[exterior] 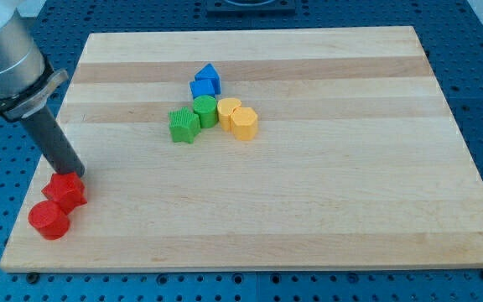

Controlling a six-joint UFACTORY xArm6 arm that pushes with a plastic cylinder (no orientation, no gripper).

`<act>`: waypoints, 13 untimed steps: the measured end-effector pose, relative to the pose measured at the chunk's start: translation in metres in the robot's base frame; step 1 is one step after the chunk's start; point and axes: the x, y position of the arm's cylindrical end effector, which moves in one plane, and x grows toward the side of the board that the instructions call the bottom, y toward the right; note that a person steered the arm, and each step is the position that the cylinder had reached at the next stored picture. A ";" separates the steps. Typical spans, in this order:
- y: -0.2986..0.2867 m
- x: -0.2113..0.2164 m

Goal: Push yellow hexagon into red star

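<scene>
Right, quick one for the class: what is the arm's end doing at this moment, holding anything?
My tip: a bare rod, holding nothing, at the upper edge of the red star, far from the yellow hexagon.

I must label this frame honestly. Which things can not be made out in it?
- My tip: its very end seems hidden behind the upper red block, camera view; contact unclear.
- Yellow blocks: two pressed together; too small to tell which is the hexagon.
- Red blocks' shapes: star not distinguishable.
</scene>
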 end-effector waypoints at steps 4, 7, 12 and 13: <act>0.259 -0.028; 0.320 -0.123; 0.184 -0.054; 0.145 -0.042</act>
